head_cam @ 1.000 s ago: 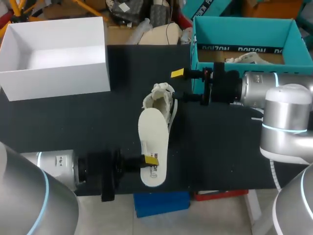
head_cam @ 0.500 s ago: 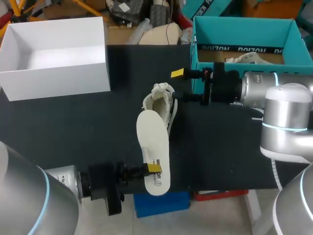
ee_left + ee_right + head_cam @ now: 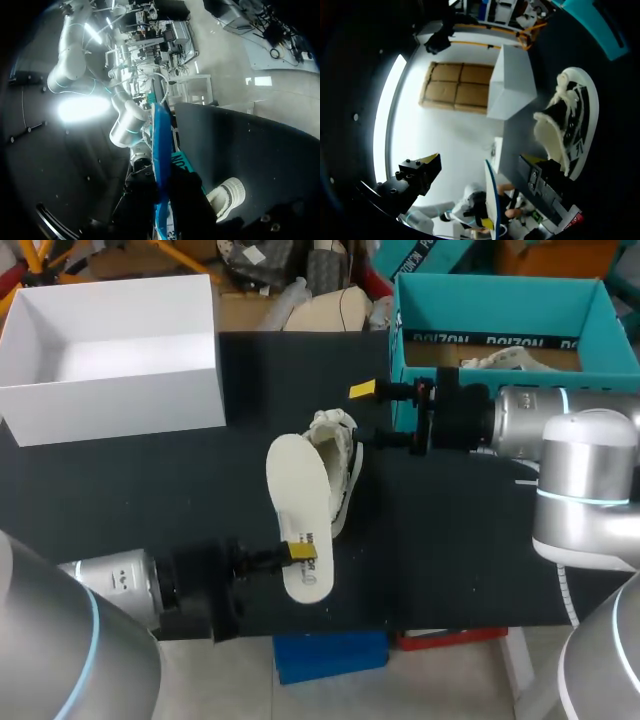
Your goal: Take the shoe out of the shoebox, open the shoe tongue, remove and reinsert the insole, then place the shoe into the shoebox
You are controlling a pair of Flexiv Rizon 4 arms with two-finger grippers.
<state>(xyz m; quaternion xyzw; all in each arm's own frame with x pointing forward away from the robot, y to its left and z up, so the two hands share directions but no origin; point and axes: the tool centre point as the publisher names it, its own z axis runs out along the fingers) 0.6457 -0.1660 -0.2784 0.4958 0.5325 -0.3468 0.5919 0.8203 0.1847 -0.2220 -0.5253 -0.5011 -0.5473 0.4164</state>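
Step in hand: we judge this to be the insole step, with the insole out of the shoe and reinsertion ahead.
Left gripper (image 3: 300, 551): clamped on the heel end of the flat white foam insole (image 3: 295, 490), its two fingers pressing from either side.
Insole position: the toe end lies over the mouth of the white lace-up canvas shoe (image 3: 340, 440); we cannot tell whether it has entered.
Shoe: upright on the black table (image 3: 150, 470), outside the teal cardboard shoebox (image 3: 500, 295).
Right gripper (image 3: 368, 415): fingers apart, holding nothing, just beside the shoe; contact is unclear.
Next move: we think the toe must be steered into the opening and slid flat while the right gripper braces the shoe.
Other: an open white box (image 3: 110, 390) stands well apart.
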